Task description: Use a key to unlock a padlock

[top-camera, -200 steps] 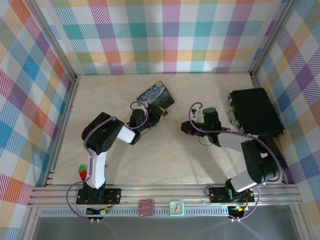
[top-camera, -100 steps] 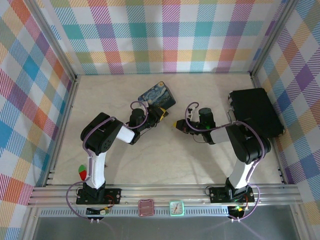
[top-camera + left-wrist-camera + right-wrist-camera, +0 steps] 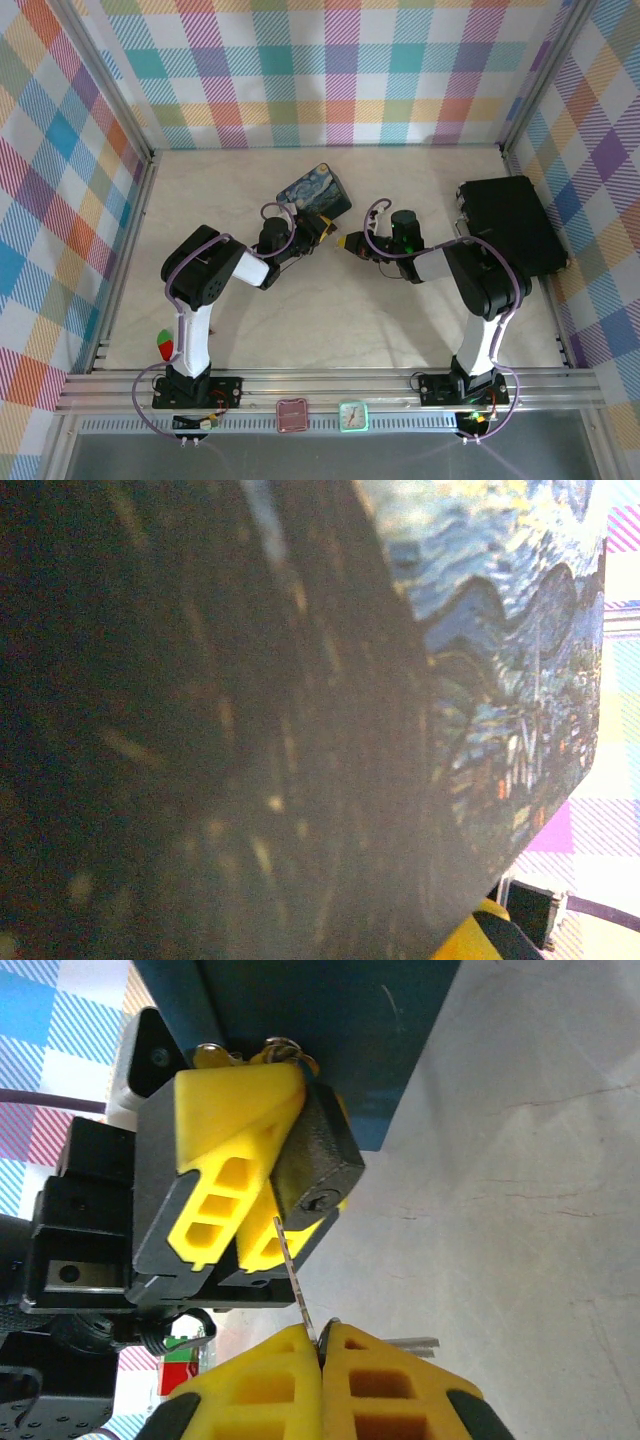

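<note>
R gripper (image 3: pixel 322 1338) clenched on key (image 3: pixel 292 1272), tip near padlock (image 3: pixel 318 1165) clamped in L gripper (image 3: pixel 319 228)

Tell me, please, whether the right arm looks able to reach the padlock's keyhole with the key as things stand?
Probably yes: the left gripper holds the padlock with its keyhole facing the right gripper, and the tip of the key sits just short of it with nothing between.

2 black-and-white arms (image 3: pixel 192 335), purple cables (image 3: pixel 200 240)
</note>
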Robot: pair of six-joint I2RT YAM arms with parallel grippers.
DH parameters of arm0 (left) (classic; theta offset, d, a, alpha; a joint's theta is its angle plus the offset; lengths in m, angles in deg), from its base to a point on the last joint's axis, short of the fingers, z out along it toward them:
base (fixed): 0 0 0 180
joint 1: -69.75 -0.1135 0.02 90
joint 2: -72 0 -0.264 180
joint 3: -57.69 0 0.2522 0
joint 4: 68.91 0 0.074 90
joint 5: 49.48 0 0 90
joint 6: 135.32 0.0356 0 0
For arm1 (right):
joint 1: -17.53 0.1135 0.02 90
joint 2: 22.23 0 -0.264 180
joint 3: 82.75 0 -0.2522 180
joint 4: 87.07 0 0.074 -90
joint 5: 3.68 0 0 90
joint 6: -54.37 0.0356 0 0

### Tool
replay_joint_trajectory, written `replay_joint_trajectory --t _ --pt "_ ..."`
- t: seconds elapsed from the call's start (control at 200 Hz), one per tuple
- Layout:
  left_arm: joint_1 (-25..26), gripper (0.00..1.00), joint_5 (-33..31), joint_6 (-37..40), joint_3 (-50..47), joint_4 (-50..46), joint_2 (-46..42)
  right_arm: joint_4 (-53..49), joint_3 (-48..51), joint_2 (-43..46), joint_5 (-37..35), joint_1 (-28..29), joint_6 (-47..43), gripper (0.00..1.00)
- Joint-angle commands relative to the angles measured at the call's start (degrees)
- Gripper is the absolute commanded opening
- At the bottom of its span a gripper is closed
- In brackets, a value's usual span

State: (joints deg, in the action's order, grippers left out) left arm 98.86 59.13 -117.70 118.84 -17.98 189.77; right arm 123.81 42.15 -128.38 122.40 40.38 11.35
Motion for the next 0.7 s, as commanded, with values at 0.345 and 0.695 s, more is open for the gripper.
replay_joint_trajectory --t 0.345,0.695 --pt "-0.3 0.00 1.8 -0.7 0.3 -0.1 -1.9 3.2 -0.1 -0.7 -0.8 0.4 1.7 0.00" --pt "-0.3 0.00 1.4 -0.5 0.6 -0.5 -2.0 3.4 2.1 0.5 -2.6 0.8 2.3 0.00"
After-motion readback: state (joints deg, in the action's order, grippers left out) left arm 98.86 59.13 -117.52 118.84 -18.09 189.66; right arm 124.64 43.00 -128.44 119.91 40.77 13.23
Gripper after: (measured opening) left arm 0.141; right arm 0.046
